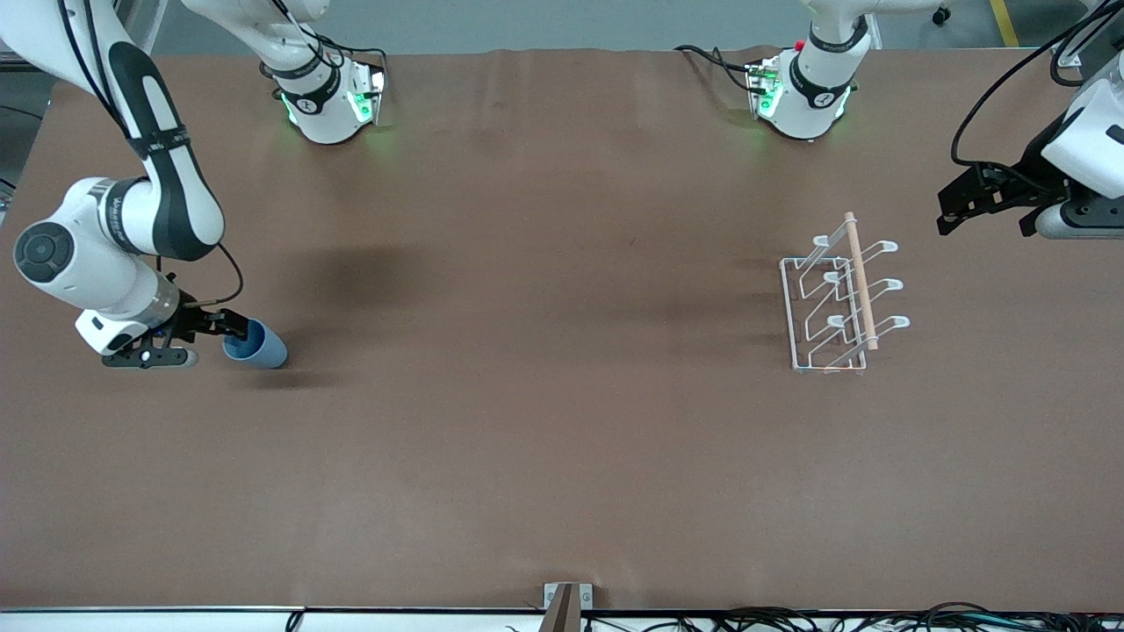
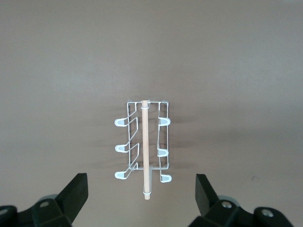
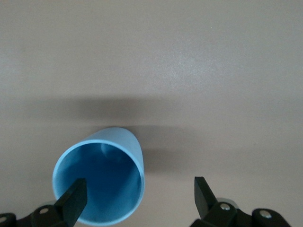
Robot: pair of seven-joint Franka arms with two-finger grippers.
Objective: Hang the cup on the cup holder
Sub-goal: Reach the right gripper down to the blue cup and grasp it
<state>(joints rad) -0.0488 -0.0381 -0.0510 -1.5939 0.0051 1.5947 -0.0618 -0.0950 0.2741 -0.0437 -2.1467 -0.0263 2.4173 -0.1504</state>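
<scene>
Brown bench [image 1: 544, 421] fills my front view. I see the cup [image 1: 256, 345] standing upright toward the right arm's end, mouth up. My right claw [image 1: 213, 339] sits low at that mouth, fingers spread, one finger at the rim. The cup holder [image 1: 839, 298] stands well apart, toward the left arm's end, its wooden rod [image 1: 861, 281] running roughly 12 to 6 o'clock. My left claw [image 1: 983, 204] waits in the air past the holder, toward that end of the bench, fingers apart.

My left wrist view shows only the cup holder [image 2: 143, 149], all six prongs and its rod at full length, between the spread fingers [image 2: 75, 194].

My right wrist view alone looks into the cup [image 3: 99, 182]: open mouth facing me, one finger [image 3: 75, 198] just inside the rim.
</scene>
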